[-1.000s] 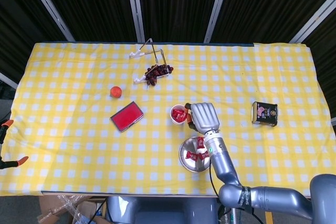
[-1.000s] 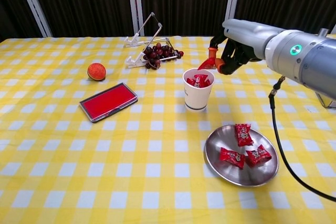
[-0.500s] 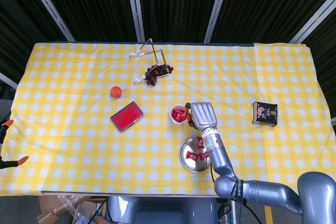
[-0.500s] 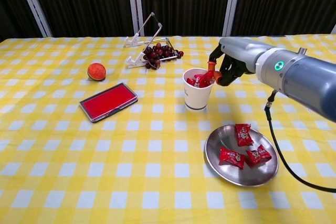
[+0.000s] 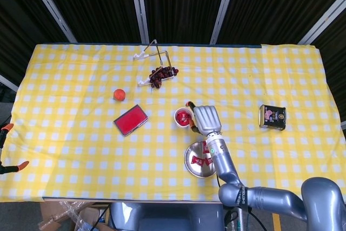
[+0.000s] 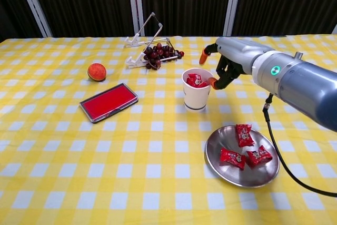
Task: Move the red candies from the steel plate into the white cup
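The white cup point(image 6: 196, 92) point(image 5: 183, 117) stands mid-table with red candies point(image 6: 194, 79) inside. In front of it to the right lies the steel plate point(image 6: 239, 175) point(image 5: 189, 166), which carries three red candies point(image 6: 243, 134) point(image 6: 232, 157) point(image 6: 258, 155). My right hand point(image 6: 220, 65) point(image 5: 206, 118) hovers at the cup's right rim. Its fingers are spread, one above the cup and one beside the rim, and nothing sits between them. My left hand appears only at the left edge of the head view.
A red flat tin point(image 6: 108, 101) lies left of the cup, with an orange fruit point(image 6: 97, 71) behind it. Dark grapes point(image 6: 160, 54) and a wire stand point(image 6: 145, 38) sit behind the cup. A dark tin point(image 5: 272, 116) lies at the right.
The right hand, which pinched a red candy over the cup, has spread its fingers. The candy is gone from them and lies in the cup.
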### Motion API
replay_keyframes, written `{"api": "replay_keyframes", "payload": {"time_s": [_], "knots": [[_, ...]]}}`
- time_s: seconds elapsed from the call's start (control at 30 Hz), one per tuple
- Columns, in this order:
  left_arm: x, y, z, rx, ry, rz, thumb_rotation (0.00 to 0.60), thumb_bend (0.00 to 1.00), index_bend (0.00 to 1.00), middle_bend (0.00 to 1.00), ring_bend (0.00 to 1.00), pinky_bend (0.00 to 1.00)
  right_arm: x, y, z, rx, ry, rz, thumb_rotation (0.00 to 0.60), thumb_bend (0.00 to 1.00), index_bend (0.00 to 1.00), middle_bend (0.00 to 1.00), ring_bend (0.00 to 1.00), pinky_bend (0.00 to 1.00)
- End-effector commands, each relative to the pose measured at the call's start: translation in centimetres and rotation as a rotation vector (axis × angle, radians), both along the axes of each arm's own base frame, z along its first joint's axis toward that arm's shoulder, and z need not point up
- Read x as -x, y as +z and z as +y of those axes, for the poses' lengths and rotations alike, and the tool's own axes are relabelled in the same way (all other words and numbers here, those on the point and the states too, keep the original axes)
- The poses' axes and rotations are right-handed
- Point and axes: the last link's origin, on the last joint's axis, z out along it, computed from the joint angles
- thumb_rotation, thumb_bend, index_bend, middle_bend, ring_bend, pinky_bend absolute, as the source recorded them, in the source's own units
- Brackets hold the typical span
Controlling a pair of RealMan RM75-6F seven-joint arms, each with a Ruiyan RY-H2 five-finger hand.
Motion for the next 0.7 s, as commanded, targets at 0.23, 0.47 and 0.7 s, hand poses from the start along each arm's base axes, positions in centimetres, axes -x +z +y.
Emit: {"api": "replay_keyframes", "payload": {"time_s": [0.23, 0.47, 0.7], "knots": [[0.0, 0.0, 0.0, -0.004, -0.002, 0.0, 0.6, 0.07, 0.0, 0.0, 0.0, 0.0, -0.2, 1.6, 0.6, 0.042, 0.032, -0.031, 0.6, 0.45, 0.18, 0.86, 0.97, 0.92], [0.0, 0.0, -0.1, -0.006, -0.007, 0.005, 0.6, 0.07, 0.0, 0.0, 0.0, 0.0, 1.3, 3.2, 3.3, 0.014, 0.034, -0.014, 0.6, 0.45, 0.22, 0.86, 0.97, 0.92], [-0.1, 0.0, -0.1, -0.012, -0.011, 0.013, 0.6, 0.07, 0.0, 0.0, 0.0, 0.0, 3.6, 3.1, 7.0, -0.087, 0.017, 0.023, 0.6, 0.44, 0.33, 0.86, 0.97, 0.92]]}}
